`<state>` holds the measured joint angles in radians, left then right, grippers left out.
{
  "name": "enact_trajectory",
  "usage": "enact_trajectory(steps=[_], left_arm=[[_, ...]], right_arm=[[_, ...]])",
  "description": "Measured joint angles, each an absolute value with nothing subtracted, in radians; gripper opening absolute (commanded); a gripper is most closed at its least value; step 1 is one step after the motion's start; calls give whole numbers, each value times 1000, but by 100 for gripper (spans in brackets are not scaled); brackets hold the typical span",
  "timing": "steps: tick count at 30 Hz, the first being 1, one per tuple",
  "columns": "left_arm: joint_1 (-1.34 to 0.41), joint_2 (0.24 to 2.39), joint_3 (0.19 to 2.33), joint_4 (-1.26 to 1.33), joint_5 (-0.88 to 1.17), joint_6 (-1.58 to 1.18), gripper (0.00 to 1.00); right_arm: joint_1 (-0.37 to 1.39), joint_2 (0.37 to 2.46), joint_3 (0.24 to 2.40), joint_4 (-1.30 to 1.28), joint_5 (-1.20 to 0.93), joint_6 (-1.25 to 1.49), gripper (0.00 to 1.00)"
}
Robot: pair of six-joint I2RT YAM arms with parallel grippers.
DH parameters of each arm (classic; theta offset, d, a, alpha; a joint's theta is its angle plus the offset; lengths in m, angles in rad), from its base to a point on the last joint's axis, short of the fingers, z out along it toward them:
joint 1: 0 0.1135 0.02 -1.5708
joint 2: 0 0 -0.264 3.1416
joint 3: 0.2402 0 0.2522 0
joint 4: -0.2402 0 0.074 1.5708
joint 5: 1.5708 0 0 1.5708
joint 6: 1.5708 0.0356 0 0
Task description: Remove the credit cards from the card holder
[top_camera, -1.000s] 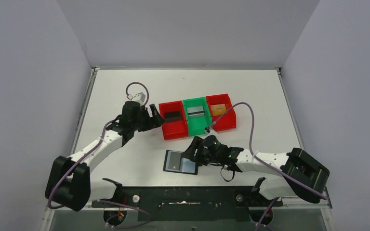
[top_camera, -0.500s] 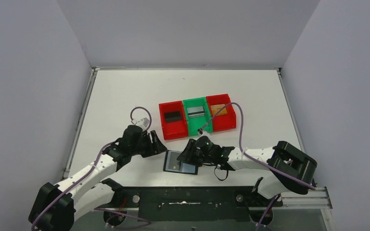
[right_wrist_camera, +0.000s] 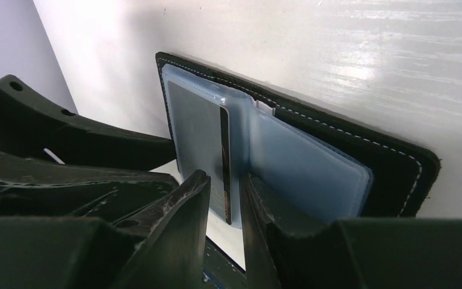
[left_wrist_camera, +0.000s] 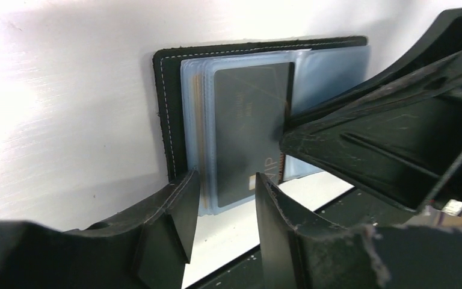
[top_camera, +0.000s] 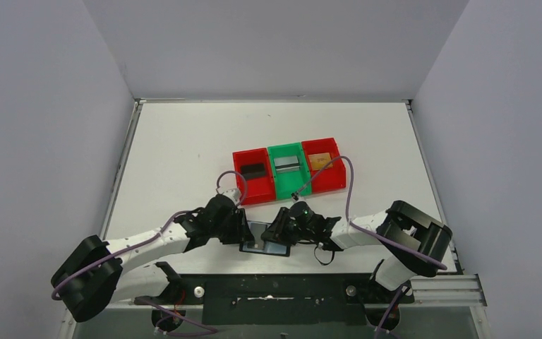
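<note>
- Card holder (top_camera: 260,244) lies open on table (top_camera: 183,141), low centre of top view, squeezed between both grippers, which hide most of it there.
- L wrist view: black cover w/ white stitching, stack of clear sleeves (left_wrist_camera: 331,66) on it.
- L gripper (left_wrist_camera: 224,186): fingers apart, lower edge of sleeve stack sits in the gap. Can't tell if pads touch it.
- R gripper (right_wrist_camera: 224,183): fingers close together w/ narrow gap. One sleeve leaf stands edge-on between them. Gripped or just bracketed, can't tell.
- Dark card (left_wrist_camera: 252,120) sits in front sleeve, inside holder. In L wrist view a R finger tip meets its right edge.
- Vs 1 s ago: L gripper was up by left red bin (top_camera: 254,194), mid-frame. At 0.5 s ago it was halfway down. Now it's at holder's left side, low centre.
- L arm's elbow has swung back to lower left of frame.
- R gripper stays on holder's right side in all 3 top views. R arm's elbow has slid left, toward centre.
- Holder hasn't shifted. 1 s ago its left half was in plain sight, now it's mostly covered.
- Bins unchanged: black card (top_camera: 253,170) in left red bin, silver-grey card (top_camera: 286,163) in green bin (top_camera: 289,187), gold card (top_camera: 319,162) in right red bin (top_camera: 328,182).
</note>
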<state>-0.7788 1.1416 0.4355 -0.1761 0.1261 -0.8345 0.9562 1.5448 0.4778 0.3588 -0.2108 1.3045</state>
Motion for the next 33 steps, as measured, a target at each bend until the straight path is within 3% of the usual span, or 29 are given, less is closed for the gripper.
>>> enact_trajectory(steps=[3,9,16,18,20,25,28,33], left_arm=[[-805,1184,437,-165,108,-834,23],[-836,1210,444,-162,59,-847,13],[-851,1185,422,-148,23,-893,9],[-852,1177,413,-142,17,-907,7],[-852,1172,406,-136,13,-916,5],[-855,1149,380,-112,4,-944,4],[-855,1137,367,-101,0,-961,3],[-855,1134,363,-98,-3,-973,3]], right_arm=[[954,1555,474,382,-223,1311,19],[942,1566,461,410,-237,1320,11],[934,1565,440,450,-244,1322,3],[932,1565,432,466,-246,1322,7],[930,1565,427,476,-252,1322,19],[929,1565,422,495,-260,1322,21],[928,1565,409,517,-263,1322,9],[921,1565,401,530,-270,1321,3]])
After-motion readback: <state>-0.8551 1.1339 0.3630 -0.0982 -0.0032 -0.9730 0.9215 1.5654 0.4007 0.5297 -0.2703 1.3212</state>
